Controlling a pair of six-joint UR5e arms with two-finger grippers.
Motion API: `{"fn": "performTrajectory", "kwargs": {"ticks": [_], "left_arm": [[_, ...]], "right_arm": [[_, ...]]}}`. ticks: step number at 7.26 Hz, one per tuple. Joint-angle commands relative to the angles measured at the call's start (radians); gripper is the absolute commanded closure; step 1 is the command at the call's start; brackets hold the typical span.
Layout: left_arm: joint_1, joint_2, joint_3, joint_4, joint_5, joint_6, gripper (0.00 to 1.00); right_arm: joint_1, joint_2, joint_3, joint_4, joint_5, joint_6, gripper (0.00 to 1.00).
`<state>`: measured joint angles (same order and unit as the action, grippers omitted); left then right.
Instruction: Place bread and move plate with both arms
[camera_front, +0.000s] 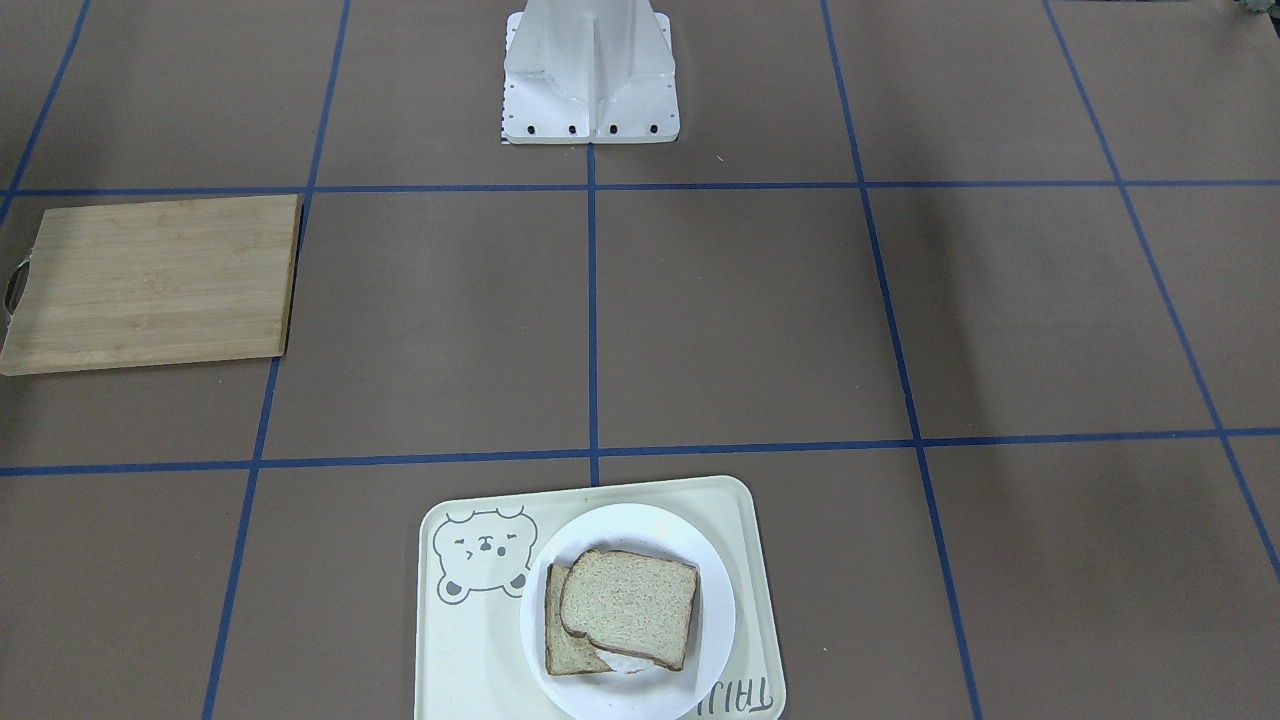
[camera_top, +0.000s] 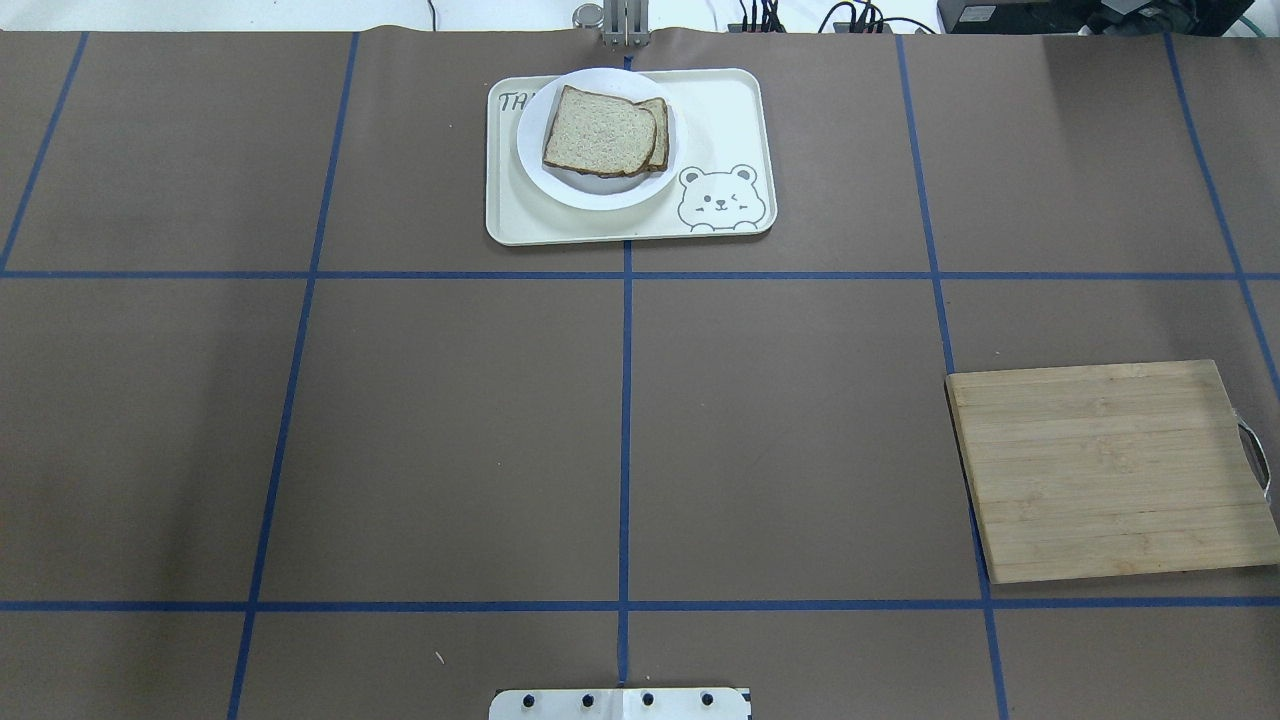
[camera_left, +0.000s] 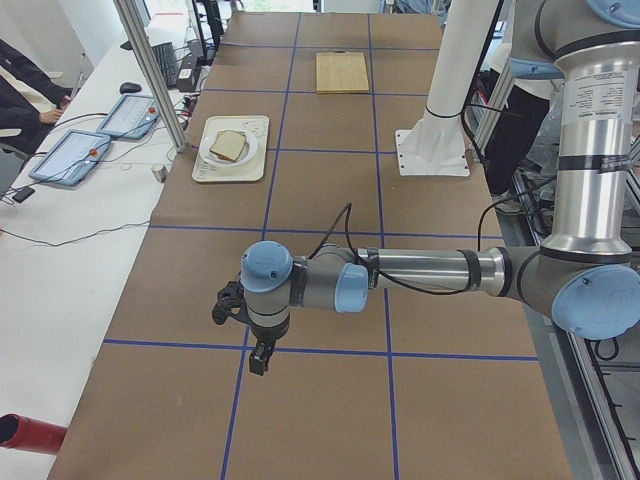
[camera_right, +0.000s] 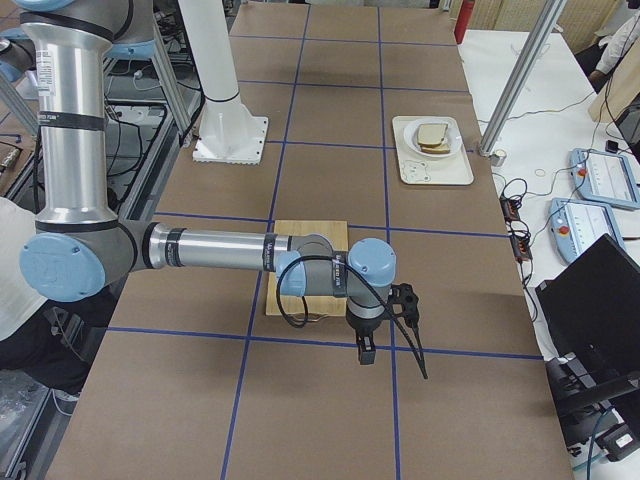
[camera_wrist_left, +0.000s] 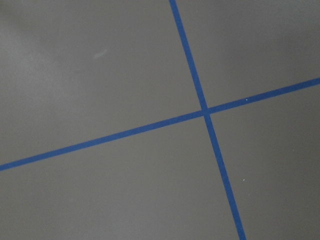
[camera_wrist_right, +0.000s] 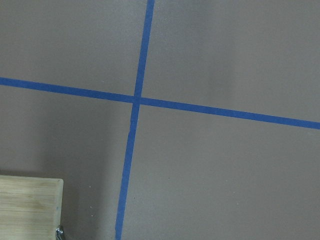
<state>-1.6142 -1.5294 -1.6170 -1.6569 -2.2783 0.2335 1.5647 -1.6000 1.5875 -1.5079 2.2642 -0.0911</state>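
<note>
The left hand hangs fingers-down above a crossing of blue tape lines at the robot's left end of the brown counter. It shows only in the side view, so I cannot tell whether its fingers are apart or together. Toward the middle, at the counter's far edge from the robot, a cream tray carries a winking bear drawing in one corner and lettering that begins "TH", the rest hidden under the plate. That white plate sits inside the tray, on the end away from the bear, and holds the bread, which lies on top of a second slice that peeks out at one side. Both hands are well apart from the plate and bread. Further right lies a bamboo cutting board with a metal handle. The right hand hangs above the counter just beside the board; whether its fingers are apart or together cannot be told either.
</note>
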Motion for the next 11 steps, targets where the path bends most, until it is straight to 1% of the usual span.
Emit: {"fn": "performTrajectory", "kwargs": {"ticks": [1,5,7,11], "left_arm": [[-0.001,0.014,-0.018,-0.006,0.002,0.003,0.02],[-0.003,0.031,-0.046,-0.003,0.003,0.003,0.02],[-0.007,0.061,-0.073,-0.003,0.003,0.001,0.02],[-0.009,0.083,-0.087,-0.003,0.003,0.000,0.02]], "right_arm": [[0.000,-0.001,0.000,0.000,0.000,0.001,0.00],[0.000,-0.003,0.002,-0.002,-0.003,0.002,0.00],[0.000,-0.005,0.002,-0.008,-0.002,0.004,0.00],[0.000,-0.015,0.006,-0.005,0.000,0.004,0.00]]}}
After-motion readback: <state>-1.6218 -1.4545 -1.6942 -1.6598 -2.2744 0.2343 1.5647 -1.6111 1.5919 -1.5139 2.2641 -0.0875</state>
